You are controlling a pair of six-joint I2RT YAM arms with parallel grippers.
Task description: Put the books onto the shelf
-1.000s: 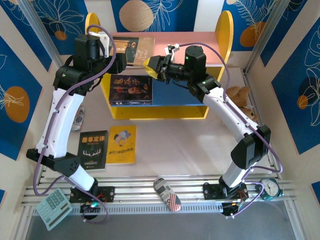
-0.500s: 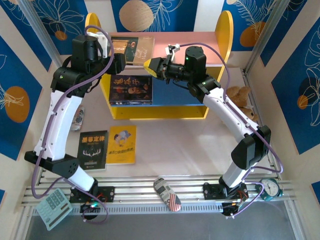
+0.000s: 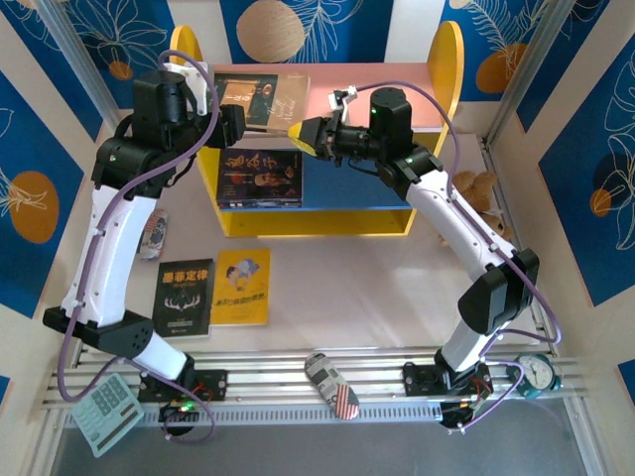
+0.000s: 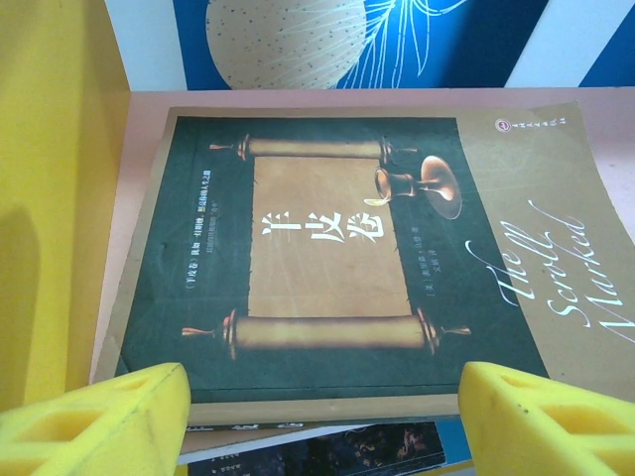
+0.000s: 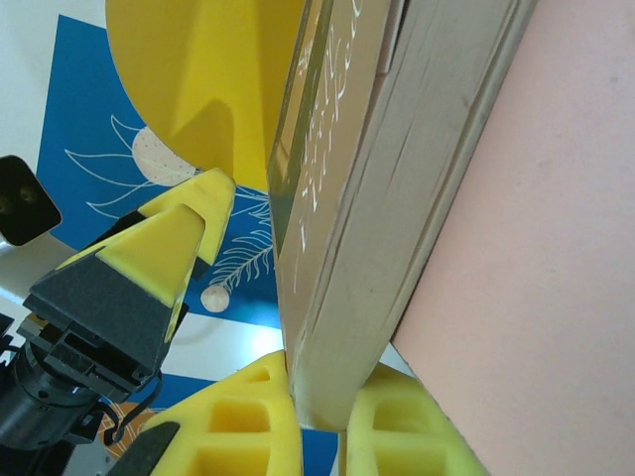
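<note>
The shelf [image 3: 437, 124] has yellow sides, a pink top board [image 4: 298, 99] and a blue lower board. A black book with a gold scroll [image 3: 260, 96] [image 4: 327, 238] lies flat at the left of the top board. My right gripper [image 3: 296, 132] [image 5: 337, 421] is shut on its near right corner [image 5: 347, 367]. My left gripper [image 3: 241, 127] [image 4: 322, 397] hangs open just in front of that book's near edge, with both fingers [image 5: 169, 238] showing in the right wrist view. A dark book [image 3: 260, 177] lies on the lower board. A black book [image 3: 186, 296] and a yellow book [image 3: 242, 286] lie on the table.
Along the near rail lie a calculator [image 3: 107, 412], a grey sock-like thing with a red-striped end and a small clock [image 3: 537, 374]. A brown soft toy [image 3: 476, 188] sits right of the shelf, and a small object [image 3: 156, 235] lies left of it behind my left arm.
My right gripper has shut on the corner of the top book. My left arm has drawn slightly left, its jaws unchanged.
</note>
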